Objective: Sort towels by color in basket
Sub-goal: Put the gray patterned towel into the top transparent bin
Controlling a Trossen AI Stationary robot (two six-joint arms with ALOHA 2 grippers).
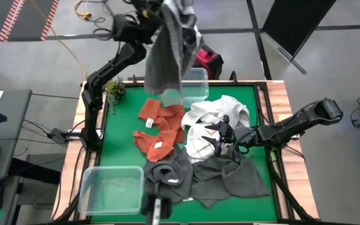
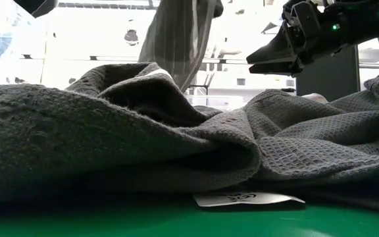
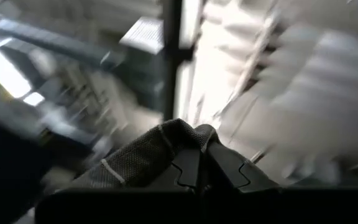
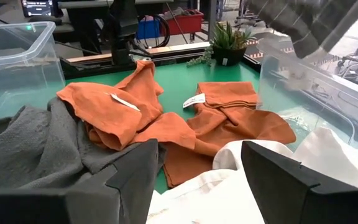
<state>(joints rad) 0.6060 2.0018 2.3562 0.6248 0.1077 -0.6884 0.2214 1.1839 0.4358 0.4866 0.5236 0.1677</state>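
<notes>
The raised striped towel (image 1: pixel 170 44) is running off the top edge of the high view, hiding the left hand holding it. In the left wrist view the room is blurring into streaks. A dark grey towel (image 2: pixel 110 138) is filling the low view, blocking the surface behind it. The far bin (image 1: pixel 195 84) is lying partly behind the hanging cloth.

White towels (image 4: pixel 185 121) — tool (image 4: pixel 197 180) agape above
</notes>
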